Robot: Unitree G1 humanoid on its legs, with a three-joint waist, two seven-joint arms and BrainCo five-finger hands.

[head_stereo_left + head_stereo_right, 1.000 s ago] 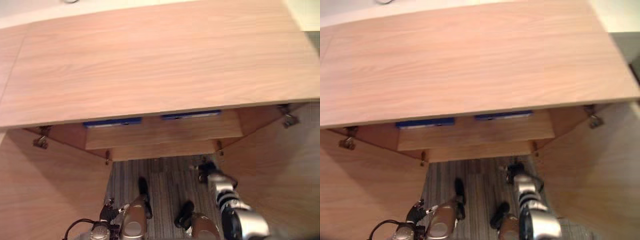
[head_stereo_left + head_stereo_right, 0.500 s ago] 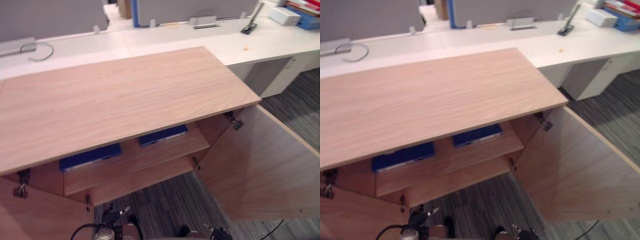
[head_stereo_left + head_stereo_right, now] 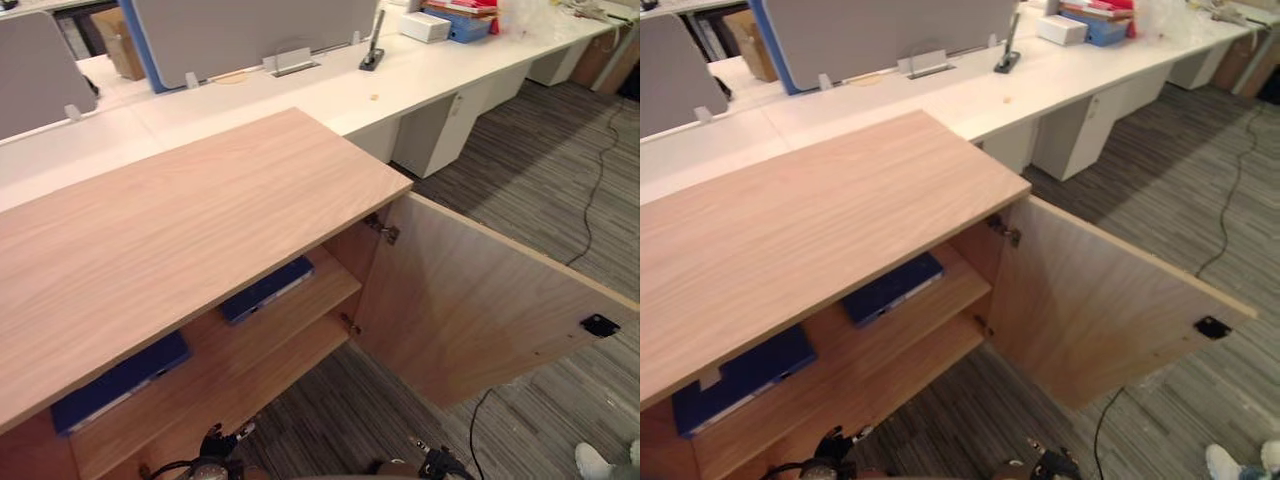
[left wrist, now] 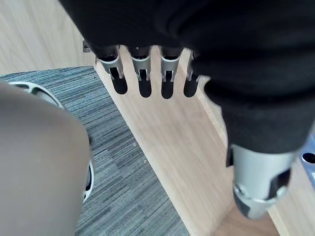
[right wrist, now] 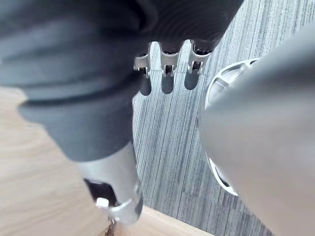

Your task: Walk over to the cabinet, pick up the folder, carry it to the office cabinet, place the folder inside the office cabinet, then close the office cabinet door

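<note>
- Office carpet (image 3: 520, 160), white desks (image 3: 330, 90) behind.
- Left hand (image 4: 142, 81), right hand (image 5: 167, 83): fingers straight, slightly apart, holding nothing.
- Blue folder (image 3: 268, 289), second folder (image 3: 118, 384): flat on cabinet shelf (image 3: 325, 285).
- Open door (image 3: 470, 310): press flat fingers near free edge, swing shut.

Inside the open cabinet, the upper shelf (image 3: 318, 296) carries two flat folders, well apart. The first blue folder (image 3: 266, 289) lies near the middle of the head view. The second blue folder (image 3: 118, 383) lies at 8 o'clock from it. At 12 o'clock the white table (image 3: 330, 95) bears a white box (image 3: 425, 26) and a dark stand (image 3: 371, 56). Grey striped floor (image 3: 520, 170) spreads at 3 o'clock.
</note>
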